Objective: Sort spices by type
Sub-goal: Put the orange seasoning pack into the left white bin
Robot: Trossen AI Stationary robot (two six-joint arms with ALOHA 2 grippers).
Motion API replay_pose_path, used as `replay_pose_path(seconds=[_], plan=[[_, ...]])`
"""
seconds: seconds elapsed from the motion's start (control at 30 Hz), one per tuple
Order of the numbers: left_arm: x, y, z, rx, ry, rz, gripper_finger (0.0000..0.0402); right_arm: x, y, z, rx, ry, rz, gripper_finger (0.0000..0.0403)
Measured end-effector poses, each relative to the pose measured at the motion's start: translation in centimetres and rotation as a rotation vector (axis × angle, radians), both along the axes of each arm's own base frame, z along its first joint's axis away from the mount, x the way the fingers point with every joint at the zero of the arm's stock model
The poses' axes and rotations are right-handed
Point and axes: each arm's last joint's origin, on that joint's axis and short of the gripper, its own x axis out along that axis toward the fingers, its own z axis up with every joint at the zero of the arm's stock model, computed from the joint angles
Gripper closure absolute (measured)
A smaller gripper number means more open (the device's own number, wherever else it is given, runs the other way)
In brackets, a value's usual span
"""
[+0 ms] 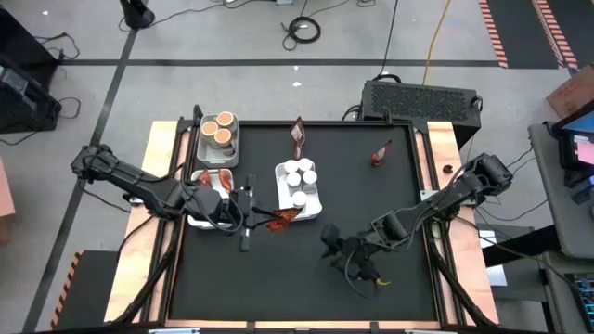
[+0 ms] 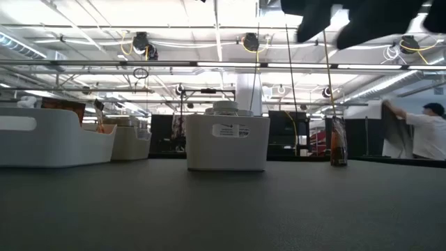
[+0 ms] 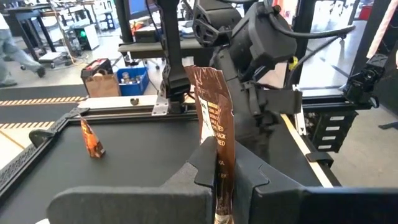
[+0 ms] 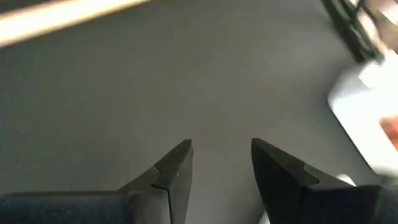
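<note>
My left gripper (image 3: 219,180) is clamped on a reddish-brown packet (image 3: 214,118), held between the left tray (image 1: 192,219) and the middle tray of white-capped jars (image 1: 299,176); my right gripper (image 4: 221,163) hovers with fingers apart above bare mat near the right

Reddish-brown crinkly packet (image 3: 214,118) in left wrist view: white print, partly legible, "ACK" on one line; rest unreadable. White rectangular plastic tray (image 2: 227,143) in low view: small label, print too small to read.
</note>
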Motion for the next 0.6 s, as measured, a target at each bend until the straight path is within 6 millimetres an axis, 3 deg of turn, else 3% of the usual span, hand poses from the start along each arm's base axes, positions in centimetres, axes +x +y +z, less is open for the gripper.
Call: replay_pose_path(seconds=[0.17, 0.4, 0.6], plan=[[0.0, 0.0, -0.1, -0.004, 0.007, 0.001, 0.0382, -0.9, -0.9, -0.9, -0.055, 0.119, -0.215, 0.0252], [0.0, 0.0, -0.1, -0.004, 0.006, 0.001, 0.0382, -3.6, -1.9, -4.0, -0.058, 0.409, -0.237, 0.0252], [0.0, 0.0, -0.1, -0.004, 0.006, 0.001, 0.0382, -5.3, -2.5, -6.9, -0.05, 0.512, -0.215, 0.0252]])
